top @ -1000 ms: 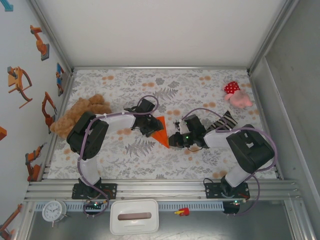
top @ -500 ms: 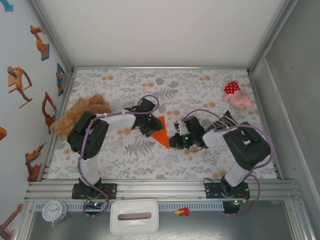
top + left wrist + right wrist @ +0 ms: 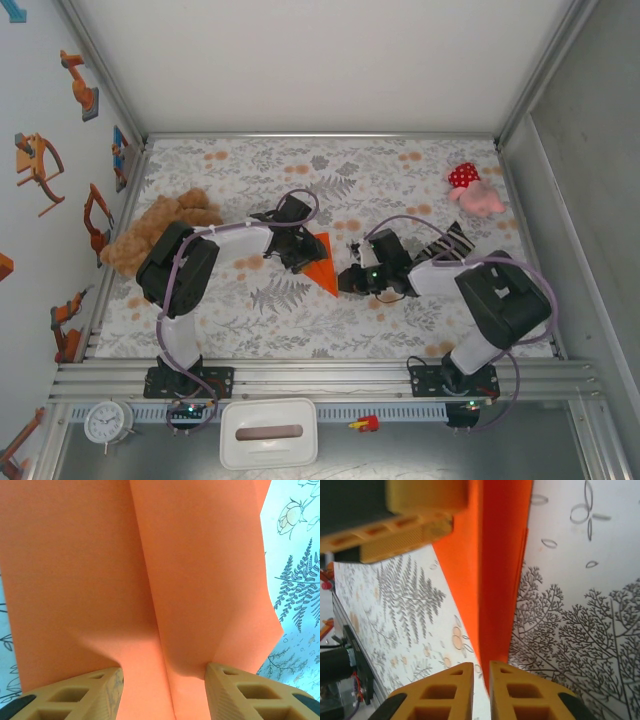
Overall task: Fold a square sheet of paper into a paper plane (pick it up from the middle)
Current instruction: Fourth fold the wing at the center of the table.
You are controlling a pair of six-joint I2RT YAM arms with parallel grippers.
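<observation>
The square sheet of paper [image 3: 322, 262] is a bright orange folded triangle lying on the floral cloth, its point toward the near right. My left gripper [image 3: 302, 252] rests on its far-left part. In the left wrist view the left gripper [image 3: 164, 680] stands open, its tan fingertips [image 3: 95, 692] pressed on the paper [image 3: 150, 570] either side of a centre crease. My right gripper [image 3: 346, 279] is at the paper's point. In the right wrist view the right gripper [image 3: 481, 672] has a narrow gap between its jaws, and the tip of the paper [image 3: 495, 555] runs into that gap.
A brown teddy bear [image 3: 160, 225] lies at the left wall. A red-and-pink polka-dot plush [image 3: 472, 190] sits at the far right. A black-and-white striped cloth [image 3: 452, 242] lies beside the right arm. A white box [image 3: 268, 432] and a clock [image 3: 107, 421] stand below the table's near edge.
The right arm's elbow has swayed slightly. The paper and both grippers stay where they were.
</observation>
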